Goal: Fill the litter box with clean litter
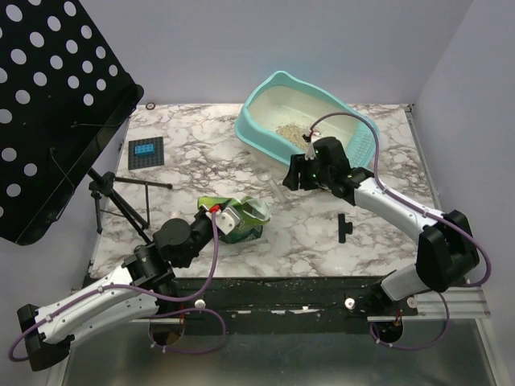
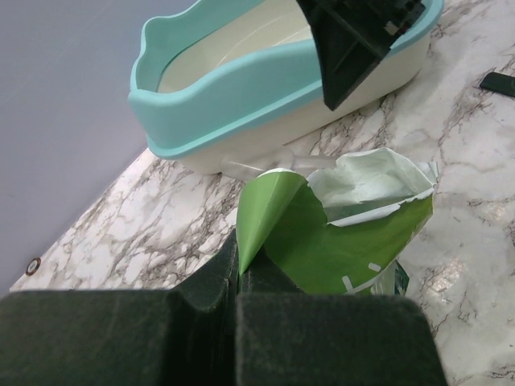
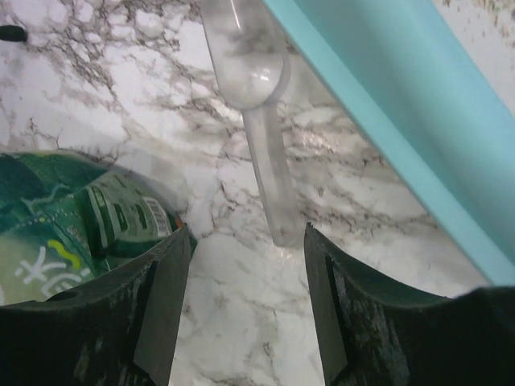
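Counted, kind by kind

One litter box (image 1: pixel 259 138), one patch of clean litter (image 1: pixel 288 129), one green bag (image 1: pixel 241 223), one clear scoop (image 3: pixel 265 161), one black square pad (image 1: pixel 146 152), one small black piece (image 1: pixel 345 227), one perforated panel (image 1: pixel 56 104) far left (on one tripod (image 1: pixel 117 205)), and two arms: left arm (image 1: pixel 96 305), right arm (image 1: pixel 394 205).

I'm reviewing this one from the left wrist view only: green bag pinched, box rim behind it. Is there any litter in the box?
Observer: Yes. The top view shows a small patch of clean litter on the litter box floor.
Operator: Where is the scoop? I can't make it out.
Observer: The clear scoop lies on the table between the green bag and the box.
Operator: Held?
Observer: No. The right fingers stand open, the handle's end beyond them.
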Tool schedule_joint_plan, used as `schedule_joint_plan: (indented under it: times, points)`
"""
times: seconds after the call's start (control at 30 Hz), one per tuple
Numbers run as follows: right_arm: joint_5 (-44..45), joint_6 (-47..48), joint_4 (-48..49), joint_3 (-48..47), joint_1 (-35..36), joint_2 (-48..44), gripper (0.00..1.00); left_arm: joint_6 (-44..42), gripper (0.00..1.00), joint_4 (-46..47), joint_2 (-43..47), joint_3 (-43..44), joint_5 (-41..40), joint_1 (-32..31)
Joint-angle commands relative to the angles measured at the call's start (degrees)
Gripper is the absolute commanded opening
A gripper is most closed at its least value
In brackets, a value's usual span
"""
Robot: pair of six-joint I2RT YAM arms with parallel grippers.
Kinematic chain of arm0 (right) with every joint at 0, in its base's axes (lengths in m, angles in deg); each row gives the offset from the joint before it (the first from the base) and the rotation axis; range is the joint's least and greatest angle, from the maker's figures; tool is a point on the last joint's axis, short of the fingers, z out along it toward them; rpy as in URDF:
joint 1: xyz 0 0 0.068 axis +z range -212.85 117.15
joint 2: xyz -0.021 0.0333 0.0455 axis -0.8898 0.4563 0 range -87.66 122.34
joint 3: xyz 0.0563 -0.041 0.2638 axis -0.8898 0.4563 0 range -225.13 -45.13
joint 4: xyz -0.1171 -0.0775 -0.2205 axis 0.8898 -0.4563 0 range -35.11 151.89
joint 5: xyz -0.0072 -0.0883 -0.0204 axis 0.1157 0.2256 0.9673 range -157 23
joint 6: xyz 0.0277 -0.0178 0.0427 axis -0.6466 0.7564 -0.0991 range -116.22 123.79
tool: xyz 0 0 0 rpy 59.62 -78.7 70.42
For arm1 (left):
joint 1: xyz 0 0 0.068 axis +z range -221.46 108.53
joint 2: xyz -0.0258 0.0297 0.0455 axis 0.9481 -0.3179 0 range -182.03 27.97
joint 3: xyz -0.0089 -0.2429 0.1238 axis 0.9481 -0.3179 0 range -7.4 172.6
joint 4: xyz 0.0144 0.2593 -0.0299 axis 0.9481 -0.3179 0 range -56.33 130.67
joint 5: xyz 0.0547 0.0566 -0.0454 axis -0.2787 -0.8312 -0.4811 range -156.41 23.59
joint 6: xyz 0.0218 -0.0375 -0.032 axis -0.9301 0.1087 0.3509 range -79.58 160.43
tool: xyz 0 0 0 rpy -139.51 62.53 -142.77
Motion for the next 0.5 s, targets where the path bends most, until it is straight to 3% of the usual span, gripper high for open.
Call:
schedule_joint_plan:
  times: [0.0,0.23,0.47]
  points:
    - [2.59,-4.41,-6.29,5.61,0.33,-2.45,0.66,-0.41,0.0,2.21,1.8,0.12,-1.85,-0.14]
    - [16.99,-12.23,-7.7,8.78,0.33,-2.1,0.66,-0.32,0.0,1.95,1.63,0.21,-2.2,-0.14]
    - [23.34,-14.35,-7.7,2.9,-3.17,4.04,0.68,-0.32,0.0,1.95,1.11,0.12,-2.28,-0.14]
